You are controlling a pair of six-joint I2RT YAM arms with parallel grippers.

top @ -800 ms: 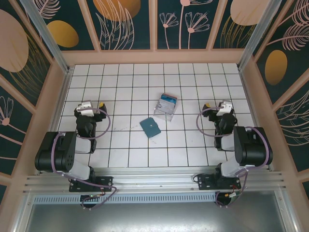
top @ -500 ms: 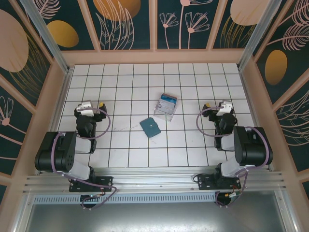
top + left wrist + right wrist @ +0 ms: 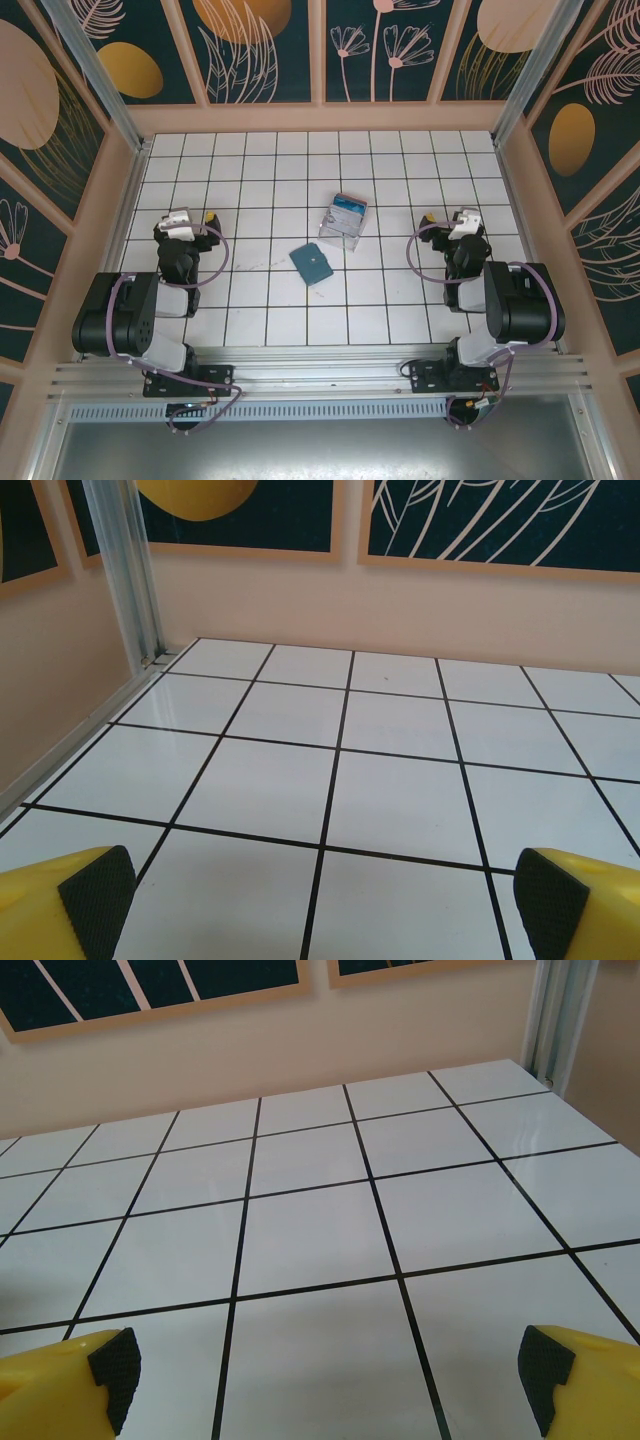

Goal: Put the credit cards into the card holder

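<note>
Left gripper (image 3: 322,895) first: my two yellow fingers stand wide apart, one black ribbed pad (image 3: 95,888) at each lower corner of the wrist view, and between them lies bare white tiled table (image 3: 390,790). I hold nothing and I touch nothing. Ahead of these jaws the tiles run to the pale back wall, with an aluminium post off to the left.

Right gripper (image 3: 330,1365) now: same story, my fingers are spread as wide, a dark pad (image 3: 115,1365) low on each side with open tile in the gap. No grip, no contact.

From above, my left gripper (image 3: 190,217) and my right gripper (image 3: 452,218) both point away from the bases, well apart from each other. The card holder (image 3: 312,263), a teal wallet lying flat and shut, sits between my two sets of jaws and a little behind their tips, toward the bases. It is clear of both.

The credit cards (image 3: 348,207) show as a blue patch at a clear plastic box (image 3: 340,228), about level with my fingertips and somewhat closer to the right jaws. I cannot tell whether they lie in the box or on it. The box sits just beyond the wallet, not touching it.
</note>
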